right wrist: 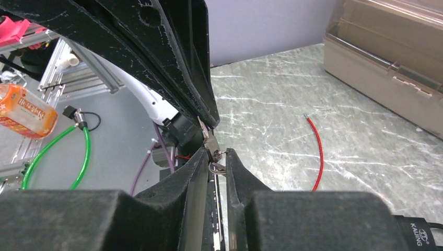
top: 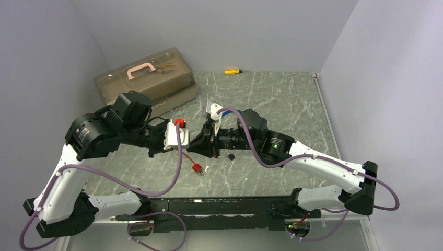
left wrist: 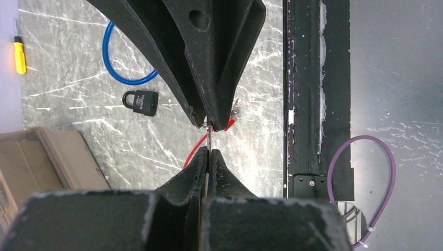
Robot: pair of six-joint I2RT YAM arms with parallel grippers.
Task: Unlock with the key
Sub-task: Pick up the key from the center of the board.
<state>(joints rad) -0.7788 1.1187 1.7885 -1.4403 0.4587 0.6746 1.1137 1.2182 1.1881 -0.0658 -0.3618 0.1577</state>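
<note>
Both arms (top: 78, 172) rise from the near edge of the desk (top: 282, 99) and bend inward, so that their tips meet over its middle. At the far left corner stands a tan toolbox (top: 149, 78) with a pink handle, lid down.

From the left wrist, a blue cable (left wrist: 111, 68) curves in a loop on the stone-patterned top, and a thin red cable (left wrist: 192, 155) runs out from under the meeting tips.

Left pincer (left wrist: 208, 155) is drawn narrow, its fingers pressed on a thin metal strip, the key (left wrist: 208, 137). Right pincer (right wrist: 214, 157) comes at it head-on, tip to tip, also narrow, with only a slim gap that the metal and its small ring fill. So the key hangs in the air between the two, gripped from both ends.

The padlock (left wrist: 140, 102), black with a closed shackle, lies flat on the desk just beside the blue loop, apart from the key.

A yellow-handled screwdriver (top: 233, 71) lies at the far edge.
</note>
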